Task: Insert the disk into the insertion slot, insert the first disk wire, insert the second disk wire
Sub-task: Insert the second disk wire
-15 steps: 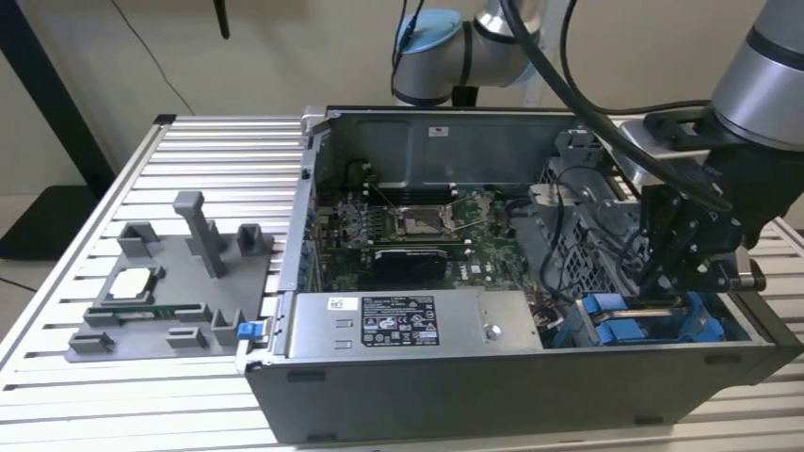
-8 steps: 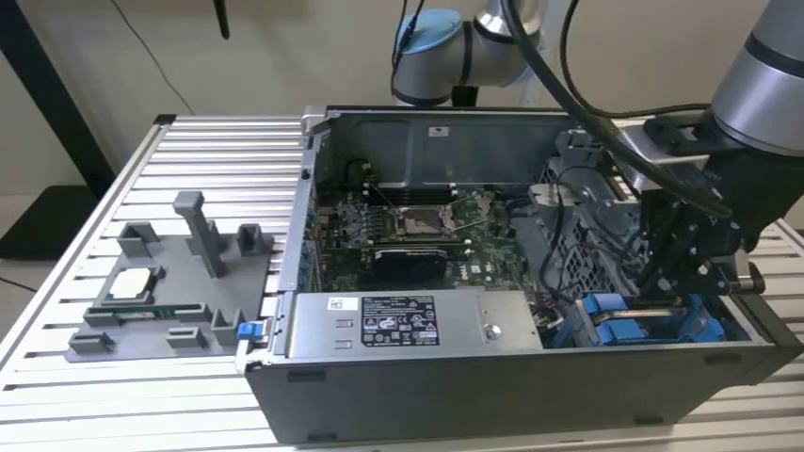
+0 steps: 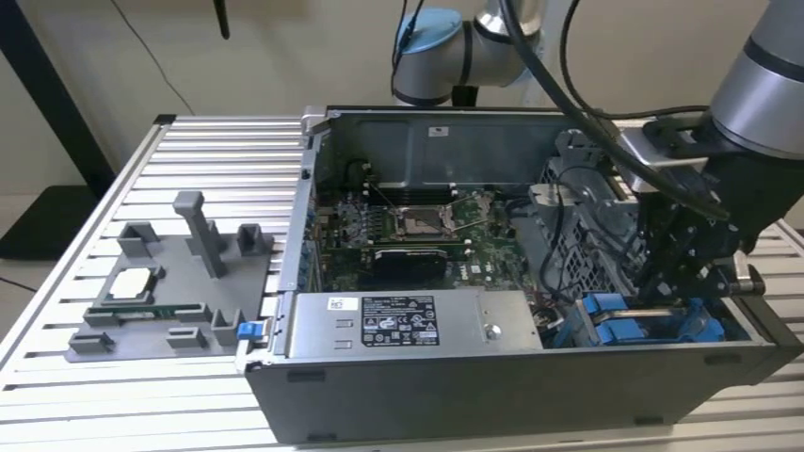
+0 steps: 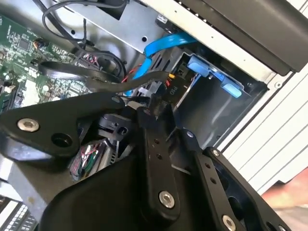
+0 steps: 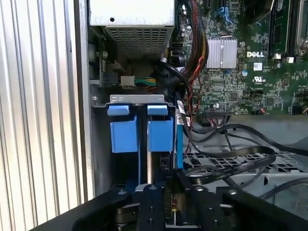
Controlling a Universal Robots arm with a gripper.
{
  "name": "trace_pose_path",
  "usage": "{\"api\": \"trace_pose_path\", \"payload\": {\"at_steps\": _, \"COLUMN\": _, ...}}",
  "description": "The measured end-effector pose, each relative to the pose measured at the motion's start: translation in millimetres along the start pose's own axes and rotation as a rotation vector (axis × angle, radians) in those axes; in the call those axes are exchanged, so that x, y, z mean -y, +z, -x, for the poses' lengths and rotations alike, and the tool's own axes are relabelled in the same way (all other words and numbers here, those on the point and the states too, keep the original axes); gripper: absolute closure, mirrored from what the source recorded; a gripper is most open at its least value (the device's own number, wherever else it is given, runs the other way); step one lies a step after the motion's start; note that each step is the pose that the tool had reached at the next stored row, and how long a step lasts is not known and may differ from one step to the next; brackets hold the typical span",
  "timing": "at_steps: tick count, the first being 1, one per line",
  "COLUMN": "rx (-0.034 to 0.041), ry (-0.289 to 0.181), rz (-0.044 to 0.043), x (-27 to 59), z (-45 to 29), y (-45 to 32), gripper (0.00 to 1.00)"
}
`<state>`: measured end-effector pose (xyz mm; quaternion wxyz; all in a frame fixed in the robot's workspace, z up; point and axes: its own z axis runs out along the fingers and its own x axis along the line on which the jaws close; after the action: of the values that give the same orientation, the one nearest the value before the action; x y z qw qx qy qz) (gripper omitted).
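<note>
Two bright blue carrier ends (image 5: pixel 160 130) (image 3: pixel 647 325) sit side by side in the drive bay at the case's front corner. They are pushed into their slots, and the disk's metal body is hidden inside. My black gripper (image 5: pixel 168 195) (image 3: pixel 672 282) (image 4: pixel 156 103) reaches down into the bay, right behind the carrier in line with it. It is shut on a black wire connector (image 4: pixel 166 85) with red and yellow leads. A flat blue disk wire (image 5: pixel 179 142) (image 4: pixel 161 44) runs alongside that carrier.
The grey labelled power supply box (image 3: pixel 402 325) lies along the case's front wall. The motherboard (image 3: pixel 415 231) fills the case's middle, and black cable loops (image 5: pixel 231 156) cross a perforated metal cage. A grey fixture (image 3: pixel 176 282) with parts stands on the slatted table at the exterior view's left.
</note>
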<state>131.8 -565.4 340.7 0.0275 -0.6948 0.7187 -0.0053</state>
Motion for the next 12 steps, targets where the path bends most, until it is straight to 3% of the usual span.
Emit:
{"api": "trace_pose_path", "payload": {"at_steps": 4, "rx": -0.0017, "ry": 0.000, "rz": 0.0015, "x": 0.5, "z": 0.4, "y": -13.2, "gripper": 0.00}}
{"api": "trace_pose_path", "payload": {"at_steps": 12, "rx": -0.0016, "ry": 0.000, "rz": 0.0015, "x": 1.0, "z": 0.7, "y": -22.4, "gripper": 0.00}}
